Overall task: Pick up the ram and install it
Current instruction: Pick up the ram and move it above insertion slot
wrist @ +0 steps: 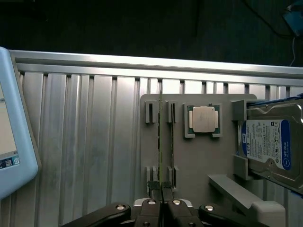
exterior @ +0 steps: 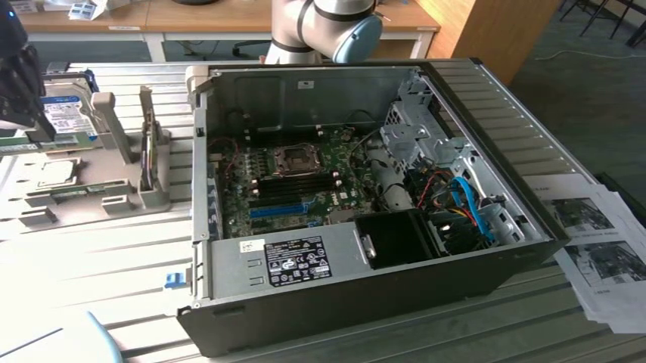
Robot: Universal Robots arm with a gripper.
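Note:
The ram [wrist: 161, 142] shows edge-on as a thin green stick running along the slotted posts of a grey holder plate [wrist: 199, 161]. Its near end lies between the fingertips of my gripper [wrist: 159, 185], which are pressed close together on it. I cannot tell whether the stick sits in the posts or hangs just above them. In the exterior view my gripper [exterior: 29, 128] is a dark shape at the far left, over the holder plate [exterior: 91, 215]. The open computer case [exterior: 333, 302] lies to the right with its motherboard [exterior: 293, 181] exposed.
A CPU [wrist: 203, 118] and a silver hard drive [wrist: 267, 144] with a blue-white label sit on the same plate beside the ram. A light-blue-framed screen [wrist: 14, 142] lies on the slatted table. Printed sheets [exterior: 595, 249] lie right of the case. A blue slot [exterior: 277, 209] shows on the board.

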